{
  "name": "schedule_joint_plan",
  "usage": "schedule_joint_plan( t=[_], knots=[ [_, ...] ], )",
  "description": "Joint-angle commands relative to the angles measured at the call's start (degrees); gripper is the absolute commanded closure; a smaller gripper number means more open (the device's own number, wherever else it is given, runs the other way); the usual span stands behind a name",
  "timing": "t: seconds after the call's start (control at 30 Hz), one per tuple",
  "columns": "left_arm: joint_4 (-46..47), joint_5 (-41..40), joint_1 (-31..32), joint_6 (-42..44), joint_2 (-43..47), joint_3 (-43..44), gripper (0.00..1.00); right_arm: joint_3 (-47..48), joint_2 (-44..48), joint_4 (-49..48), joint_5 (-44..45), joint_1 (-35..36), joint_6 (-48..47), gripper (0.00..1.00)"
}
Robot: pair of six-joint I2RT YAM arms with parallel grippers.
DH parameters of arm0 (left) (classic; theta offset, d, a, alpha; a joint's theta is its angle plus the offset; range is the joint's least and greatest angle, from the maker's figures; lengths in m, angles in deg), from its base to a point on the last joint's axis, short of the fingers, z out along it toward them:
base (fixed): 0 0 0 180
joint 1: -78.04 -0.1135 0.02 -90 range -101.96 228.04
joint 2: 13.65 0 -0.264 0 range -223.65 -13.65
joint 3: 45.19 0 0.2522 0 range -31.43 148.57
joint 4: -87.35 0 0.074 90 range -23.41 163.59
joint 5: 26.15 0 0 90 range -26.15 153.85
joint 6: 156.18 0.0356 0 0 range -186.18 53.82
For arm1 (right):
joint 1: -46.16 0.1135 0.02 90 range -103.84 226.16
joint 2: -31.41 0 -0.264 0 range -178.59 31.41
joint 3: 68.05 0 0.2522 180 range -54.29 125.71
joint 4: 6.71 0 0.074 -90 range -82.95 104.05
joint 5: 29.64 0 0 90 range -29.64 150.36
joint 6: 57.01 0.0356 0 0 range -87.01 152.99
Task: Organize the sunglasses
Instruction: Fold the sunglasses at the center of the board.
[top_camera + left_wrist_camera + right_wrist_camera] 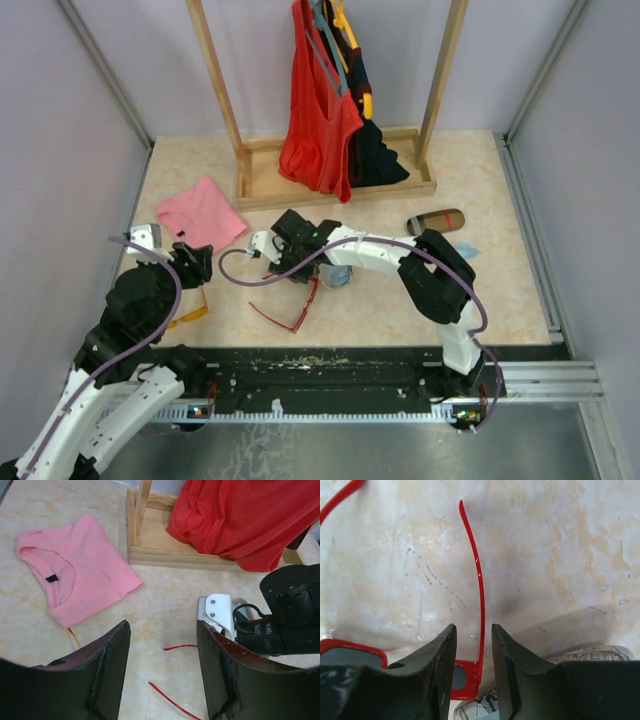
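Observation:
The sunglasses (292, 312) lie on the table with their thin red arms spread. My right gripper (284, 264) hangs over them, its jaws a little apart and so open. In the right wrist view one red arm (480, 580) runs up between the fingertips (445, 645) without touching either, and the red frame corner (469, 680) sits below the right gripper (474, 640). My left gripper (162, 672) is open above bare table. The tips of both red arms (180, 646) show between its fingers, well apart from them. Seen from the top, the left gripper (190, 262) is left of the glasses.
A folded pink shirt (200, 213) lies at the back left. A wooden rack (335, 188) with a hanging red garment (315, 120) stands behind. A brown case (435, 220) and light blue cloth (466, 250) are at the right. A thin orange piece (190, 318) lies beside the left arm.

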State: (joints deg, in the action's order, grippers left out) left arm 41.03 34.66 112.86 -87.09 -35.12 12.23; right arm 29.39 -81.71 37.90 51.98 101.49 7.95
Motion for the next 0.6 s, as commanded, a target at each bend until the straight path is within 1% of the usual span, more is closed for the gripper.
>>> schedule_joint_plan(
  t=[0.0,0.07,0.17,0.3,0.33,0.43,0.5,0.57],
  knots=[
    [1.1,-0.9,-0.3,0.4,-0.1,-0.4,0.38,2.1,2.6,-5.8,-3.2,0.7,2.2,0.62],
    [1.1,-0.9,-0.3,0.4,-0.1,-0.3,0.38,0.6,5.7,-10.5,-3.0,0.5,6.4,0.6],
    [1.0,-1.1,-0.3,0.4,0.0,-0.3,0.39,-2.1,9.5,-15.4,3.3,0.5,15.9,0.6],
    [0.7,-1.9,-0.3,0.1,0.1,-0.3,0.38,-7.1,14.6,-17.2,15.3,0.7,35.0,0.59],
    [0.7,-2.0,-0.2,0.1,0.2,-0.3,0.38,-8.9,16.1,-17.1,17.9,0.9,40.0,0.57],
    [0.8,-1.8,-0.3,0.1,-0.1,-0.3,0.38,-14.6,21.9,-15.2,29.9,3.3,54.9,0.55],
    [0.8,-1.7,-0.3,0.1,-0.4,-0.3,0.38,-15.6,24.1,-11.8,34.0,5.3,62.8,0.55],
    [0.8,-1.7,-0.3,0.1,-0.7,-0.3,0.38,-14.6,24.8,-5.5,38.8,7.3,70.9,0.55]
  ],
)
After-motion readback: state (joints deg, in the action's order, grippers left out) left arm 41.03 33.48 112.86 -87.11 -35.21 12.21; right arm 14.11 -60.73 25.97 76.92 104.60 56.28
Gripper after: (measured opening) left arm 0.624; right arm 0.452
